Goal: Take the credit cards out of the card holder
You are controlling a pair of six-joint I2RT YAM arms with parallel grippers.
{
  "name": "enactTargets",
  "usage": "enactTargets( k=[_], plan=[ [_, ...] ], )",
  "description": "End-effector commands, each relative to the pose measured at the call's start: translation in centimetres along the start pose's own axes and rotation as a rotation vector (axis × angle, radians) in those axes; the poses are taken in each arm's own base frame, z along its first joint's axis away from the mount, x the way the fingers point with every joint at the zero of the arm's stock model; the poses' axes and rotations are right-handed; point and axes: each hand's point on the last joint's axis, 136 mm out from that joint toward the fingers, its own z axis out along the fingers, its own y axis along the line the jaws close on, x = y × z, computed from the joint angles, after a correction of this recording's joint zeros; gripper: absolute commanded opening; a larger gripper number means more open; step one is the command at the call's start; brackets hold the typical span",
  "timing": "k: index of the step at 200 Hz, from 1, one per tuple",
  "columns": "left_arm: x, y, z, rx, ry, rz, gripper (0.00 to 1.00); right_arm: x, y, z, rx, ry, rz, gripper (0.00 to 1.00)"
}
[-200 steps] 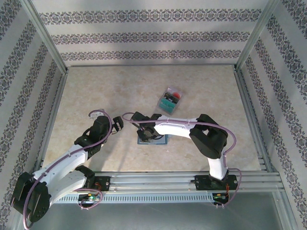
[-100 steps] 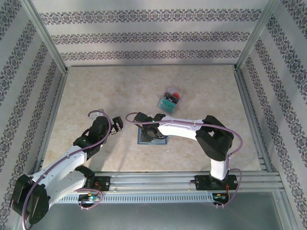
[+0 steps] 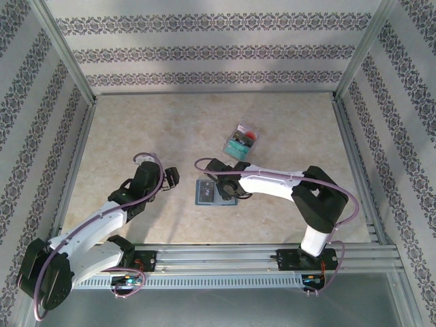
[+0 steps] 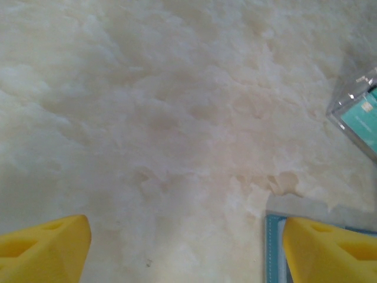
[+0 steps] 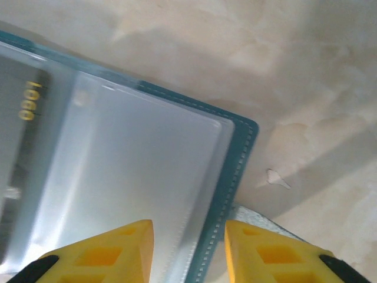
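**Risk: the whole holder comes up, not a card**
The card holder (image 3: 206, 193) lies open by the middle of the table's (image 3: 136, 136) near edge, with a dark card (image 5: 23, 106) in its clear sleeve (image 5: 135, 177). The right gripper (image 5: 188, 236), part-open and empty, straddles the stitched edge (image 5: 232, 171); closing there could drag the holder. The left gripper (image 4: 185, 230), wide and empty, pins nothing.

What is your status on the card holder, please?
Left gripper open beside slate-blue stitched card holder. Right gripper part-open over its clear sleeve; dark card inside. Colourful plastic cards piled beyond. Nothing obstructing.
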Motion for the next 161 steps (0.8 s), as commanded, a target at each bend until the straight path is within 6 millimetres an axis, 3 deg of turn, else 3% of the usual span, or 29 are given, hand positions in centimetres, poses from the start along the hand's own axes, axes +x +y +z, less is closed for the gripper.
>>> enactTargets(
  k=[1,74,119,161],
  plan=[
    [-0.2,-2.9,0.1,0.064,0.015,0.084,0.8,-0.2,-0.7,-0.8,-0.017,-0.023,0.049,0.36],
    [5.7,-8.1,2.5,0.187,0.21,0.225,0.51,-1.8,-1.3,-3.5,-0.171,-0.111,0.17,0.3],
    [7.9,-9.1,3.5,0.222,0.263,0.24,0.31,-2.7,1.6,-3.8,-0.439,-0.11,0.257,0.19],
    [9.7,-9.0,4.3,0.238,0.308,0.219,0.26,-2.9,4.1,-2.9,-0.566,-0.065,0.274,0.11]
  ],
)
